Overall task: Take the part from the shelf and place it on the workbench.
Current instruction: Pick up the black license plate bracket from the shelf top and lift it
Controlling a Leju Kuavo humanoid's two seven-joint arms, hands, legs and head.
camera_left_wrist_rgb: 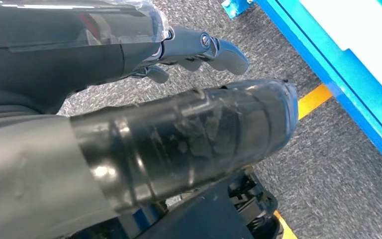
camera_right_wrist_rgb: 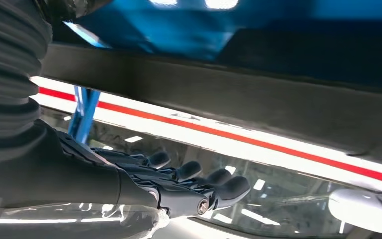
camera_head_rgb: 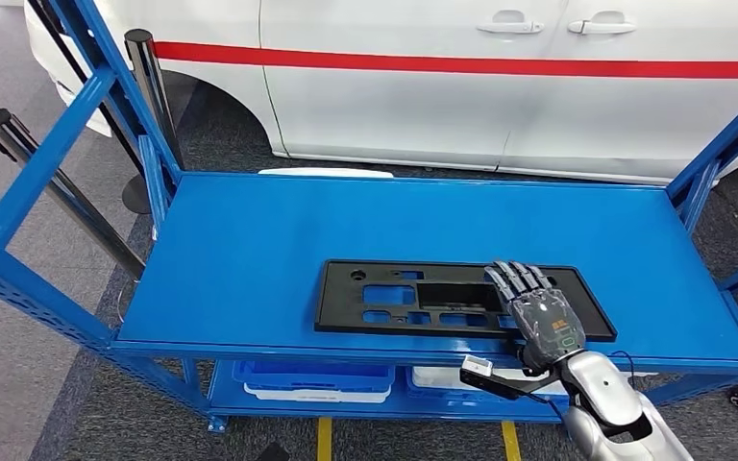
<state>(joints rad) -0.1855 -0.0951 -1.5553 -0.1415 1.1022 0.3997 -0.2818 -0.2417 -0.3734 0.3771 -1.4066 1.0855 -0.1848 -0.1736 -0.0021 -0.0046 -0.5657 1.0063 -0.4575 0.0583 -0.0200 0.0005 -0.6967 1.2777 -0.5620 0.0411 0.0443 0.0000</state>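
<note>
Part [camera_head_rgb: 461, 298] flat on the blue shelf [camera_head_rgb: 250, 240], right hand [camera_head_rgb: 538, 307] held over its right end.

Going left to right in the head view: blue shelf upright [camera_head_rgb: 48, 154], then the black cut-out part near the front edge, then the right hand with fingers [camera_head_rgb: 514, 280] stretched out flat above it, not curled round anything I can see. Blue bins [camera_head_rgb: 312, 379] sit on the lower level. White car [camera_head_rgb: 500, 77] with a red stripe is parked behind, grey carpet [camera_head_rgb: 19, 317] all round. Left wrist view gives what the head view doesn't: the left hand [camera_left_wrist_rgb: 199, 50] hanging over the carpet by a yellow floor line [camera_left_wrist_rgb: 313, 99], fingers loosely bent, holding nothing. Right wrist view looks along the part's front edge, right-hand fingers straight and apart.
</note>
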